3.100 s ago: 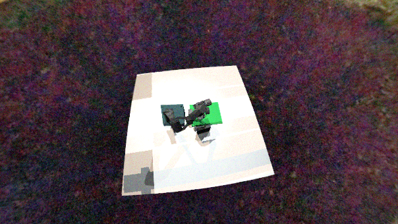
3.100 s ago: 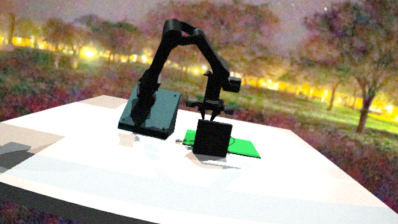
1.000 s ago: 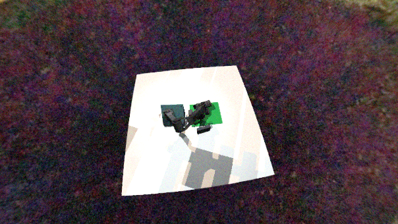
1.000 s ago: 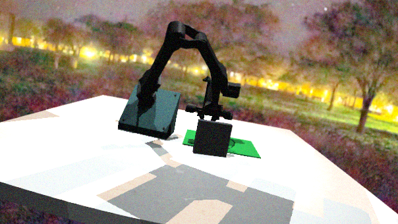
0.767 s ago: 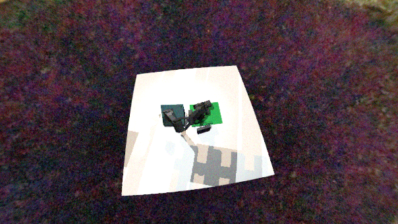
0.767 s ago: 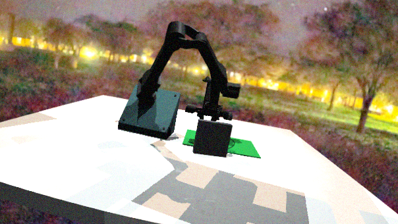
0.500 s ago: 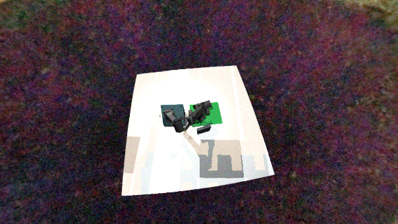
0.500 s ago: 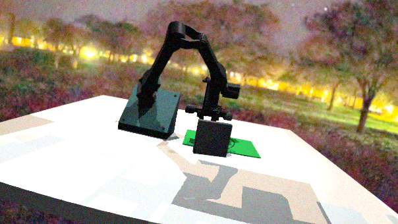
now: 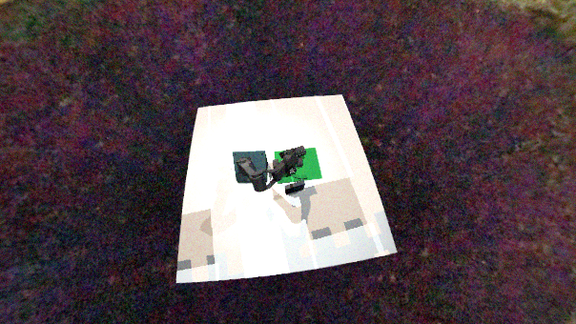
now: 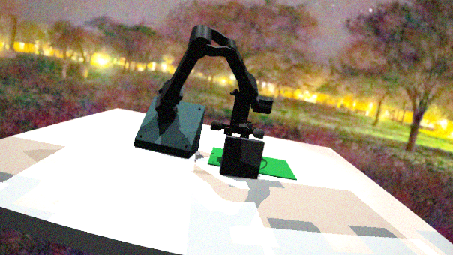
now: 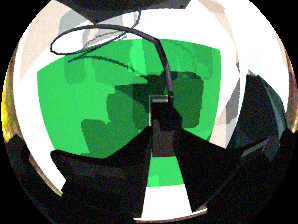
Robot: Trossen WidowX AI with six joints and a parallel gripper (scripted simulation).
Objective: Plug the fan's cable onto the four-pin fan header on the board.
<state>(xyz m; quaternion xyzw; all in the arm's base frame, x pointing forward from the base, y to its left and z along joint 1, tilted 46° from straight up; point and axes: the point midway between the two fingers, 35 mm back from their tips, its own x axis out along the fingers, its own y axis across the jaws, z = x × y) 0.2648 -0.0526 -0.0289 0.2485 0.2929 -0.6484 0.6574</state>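
Observation:
My gripper [image 11: 161, 129] is shut on the cable's dark plug [image 11: 164, 142] and points down over the green board [image 9: 312, 167] [image 10: 282, 169] [image 11: 65, 102]. The black cable [image 11: 165, 62] rises from the plug and bends into a loop toward the upper left of the wrist view. A small pale-rimmed part [image 11: 159, 98], which looks like the header, shows right at the plug's far end. Whether the plug is seated in it cannot be told. In the exterior view the fingertips and plug are hidden behind a black block; in the top view they are too small to make out.
The black block [image 9: 295, 187] [image 10: 241, 157] stands upright close beside the board, near the gripper. The arm's dark teal base plate [image 9: 242, 177] [image 10: 189, 129] [image 11: 256, 117] is on the board's other side. Shadows and pale patches cross the white table [image 9: 238, 129] [image 10: 112, 187].

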